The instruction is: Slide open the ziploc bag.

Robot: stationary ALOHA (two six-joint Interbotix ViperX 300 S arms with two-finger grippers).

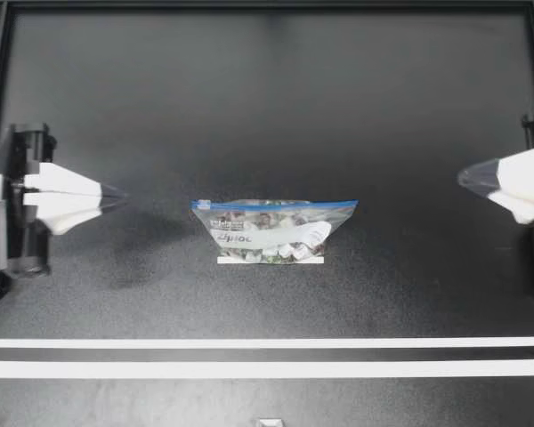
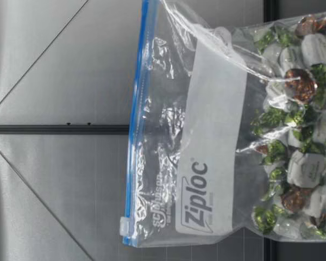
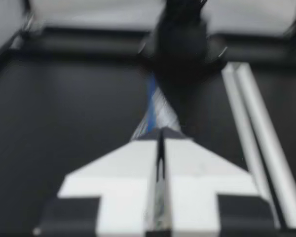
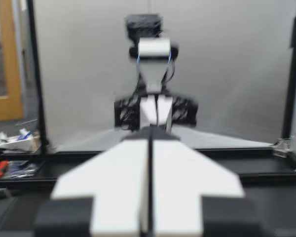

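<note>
A clear ziploc bag [image 1: 271, 229] full of wrapped candies stands upright at the middle of the black table, its blue zip strip [image 1: 276, 205] on top. The white slider [image 1: 203, 205] sits at the strip's left end. In the low view the bag [image 2: 217, 141] fills the frame, slider [image 2: 123, 225] at one end of the strip. My left gripper [image 1: 120, 197] hovers shut at the left edge, well apart from the bag. My right gripper [image 1: 463, 178] is shut at the right edge, also far off. The left wrist view has the bag's strip [image 3: 152, 101] ahead of the shut fingers [image 3: 133, 163].
Two white tape lines [image 1: 267, 356] run across the table nearer the front. A black frame [image 1: 267, 5] borders the table. In the right wrist view my left arm [image 4: 155, 106] stands opposite, beyond the shut fingers [image 4: 182, 173].
</note>
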